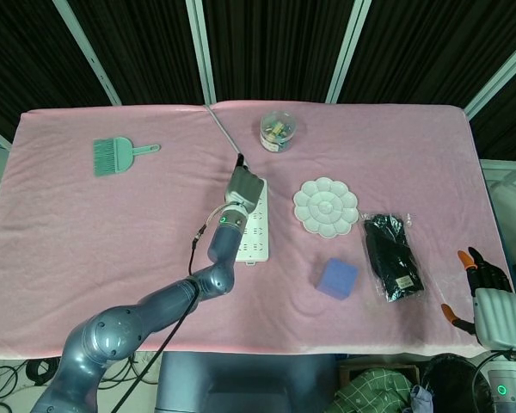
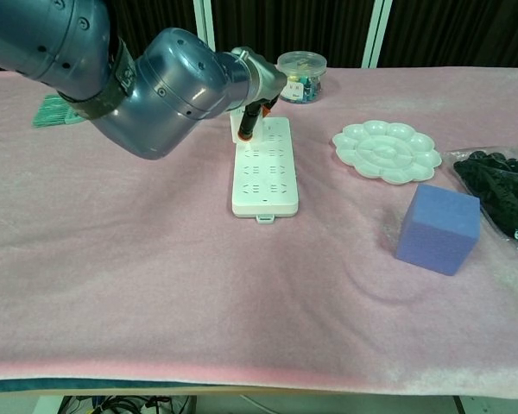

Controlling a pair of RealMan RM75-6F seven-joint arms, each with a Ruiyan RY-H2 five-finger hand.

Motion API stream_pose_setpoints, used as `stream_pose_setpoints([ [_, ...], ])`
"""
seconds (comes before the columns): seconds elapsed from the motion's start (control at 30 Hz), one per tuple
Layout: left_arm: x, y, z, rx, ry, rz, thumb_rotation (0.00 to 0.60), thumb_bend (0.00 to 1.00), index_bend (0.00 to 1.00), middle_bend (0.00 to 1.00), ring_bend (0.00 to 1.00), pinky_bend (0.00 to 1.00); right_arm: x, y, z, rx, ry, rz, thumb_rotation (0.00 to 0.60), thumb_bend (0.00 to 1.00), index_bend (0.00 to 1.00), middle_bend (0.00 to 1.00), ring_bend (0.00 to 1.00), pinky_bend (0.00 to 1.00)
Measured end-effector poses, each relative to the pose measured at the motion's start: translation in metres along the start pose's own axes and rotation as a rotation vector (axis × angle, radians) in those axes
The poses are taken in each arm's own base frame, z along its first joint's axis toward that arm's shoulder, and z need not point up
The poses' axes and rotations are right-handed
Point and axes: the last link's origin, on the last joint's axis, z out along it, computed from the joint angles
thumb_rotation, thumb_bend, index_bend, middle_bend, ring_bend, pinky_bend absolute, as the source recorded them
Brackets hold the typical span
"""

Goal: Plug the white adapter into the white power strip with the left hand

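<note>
The white power strip [image 1: 252, 232] [image 2: 264, 169] lies lengthwise at the middle of the pink table. My left hand [image 1: 243, 186] [image 2: 252, 102] hovers over the strip's far end and pinches the white adapter [image 2: 236, 126]. Only a sliver of the adapter shows beside dark fingers, at the strip's far left corner. From the head view the hand hides the adapter. Whether the prongs sit in a socket cannot be told. My right hand [image 1: 489, 302] rests off the table's near right corner, empty, fingers apart.
A jar of small items [image 1: 278, 131] [image 2: 301, 65] stands behind the strip. Right of the strip lie a white palette [image 1: 326, 206] [image 2: 386, 151], a purple block [image 1: 337, 279] [image 2: 438, 228] and a black bagged item [image 1: 393, 255]. A green brush [image 1: 116, 156] lies far left. A grey cable [image 1: 221, 129] runs back.
</note>
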Motion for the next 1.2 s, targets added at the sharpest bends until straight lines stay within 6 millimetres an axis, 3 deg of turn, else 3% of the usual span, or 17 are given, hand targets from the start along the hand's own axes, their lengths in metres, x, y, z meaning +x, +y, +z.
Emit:
stream_pose_setpoints([
  [0.33,0.004,0.002,0.002,0.003,0.007,-0.005,0.600,0.55,0.60,0.60,0.22,0.01,0.000,0.000,0.000,0.002,-0.002,-0.001,0.600,0.13,0.10,0.04,0.13,0.13],
  [0.4,0.006,0.002,0.002,0.001,0.014,-0.010,0.600,0.47,0.52,0.53,0.21,0.01,0.000,-0.001,0.000,0.002,-0.002,-0.001,0.600,0.13,0.10,0.04,0.13,0.13],
  [0.47,0.008,0.001,0.001,0.003,0.021,-0.013,0.600,0.33,0.39,0.40,0.16,0.01,0.000,-0.001,0.000,0.003,-0.002,-0.002,0.600,0.13,0.10,0.04,0.13,0.13],
  [0.57,0.008,0.001,0.000,0.008,0.023,-0.020,0.600,0.23,0.25,0.23,0.07,0.00,-0.001,-0.001,0.000,0.003,-0.003,-0.003,0.600,0.13,0.10,0.04,0.13,0.13],
  [0.77,0.008,0.000,-0.004,0.021,0.008,-0.031,0.600,0.17,0.12,0.02,0.00,0.00,-0.001,-0.001,-0.001,0.004,-0.005,-0.008,0.600,0.13,0.10,0.04,0.13,0.13],
  [1.0,0.022,-0.002,-0.015,0.022,0.014,-0.058,0.600,0.17,0.12,0.03,0.00,0.00,-0.001,-0.001,-0.001,0.009,-0.006,-0.013,0.600,0.13,0.10,0.04,0.13,0.13],
  [1.2,0.046,-0.019,-0.042,0.027,0.080,-0.085,0.600,0.17,0.12,0.07,0.00,0.00,-0.001,0.000,-0.001,0.002,0.000,-0.027,0.600,0.13,0.10,0.04,0.13,0.13],
])
